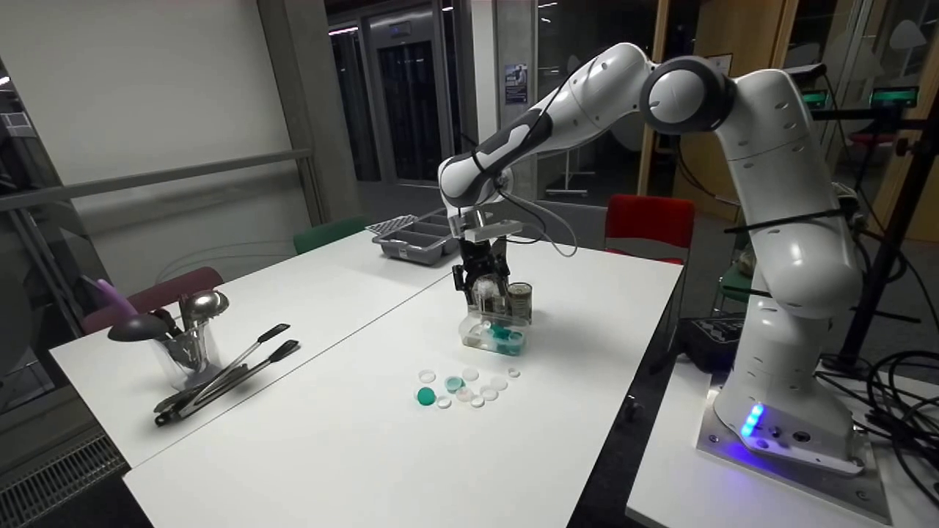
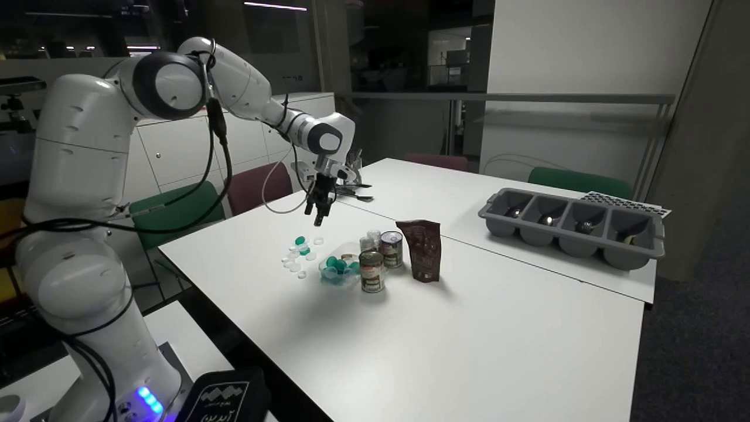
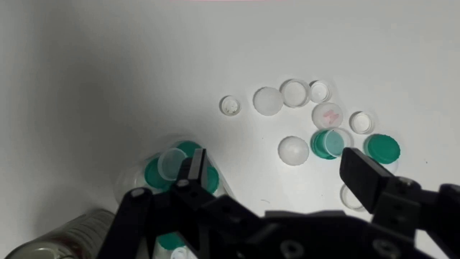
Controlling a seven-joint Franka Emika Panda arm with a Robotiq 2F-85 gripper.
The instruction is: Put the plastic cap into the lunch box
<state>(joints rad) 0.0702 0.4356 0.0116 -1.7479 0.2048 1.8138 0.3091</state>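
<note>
The lunch box, a clear plastic container with teal caps in it, stands on the table in both exterior views (image 1: 480, 345) (image 2: 340, 279). In the wrist view its edge (image 3: 225, 185) shows at the lower left, partly hidden by a finger. Several loose white, clear and teal plastic caps lie beside it, such as a white cap (image 3: 293, 150), a teal cap (image 3: 383, 148) (image 1: 425, 396) and a teal one (image 3: 318, 147) under a clear one. My gripper (image 3: 273, 158) (image 2: 314, 214) is open and empty above the table. The white cap appears between its fingers.
Two cans (image 2: 372, 271) (image 2: 391, 249) and clear jars (image 2: 369, 240) stand close beside the lunch box, with a brown pouch (image 2: 425, 251) near them. A grey compartment tray (image 2: 577, 234) is farther off. Tongs (image 1: 227, 374) and a utensil cup (image 1: 187, 359) stand across the table.
</note>
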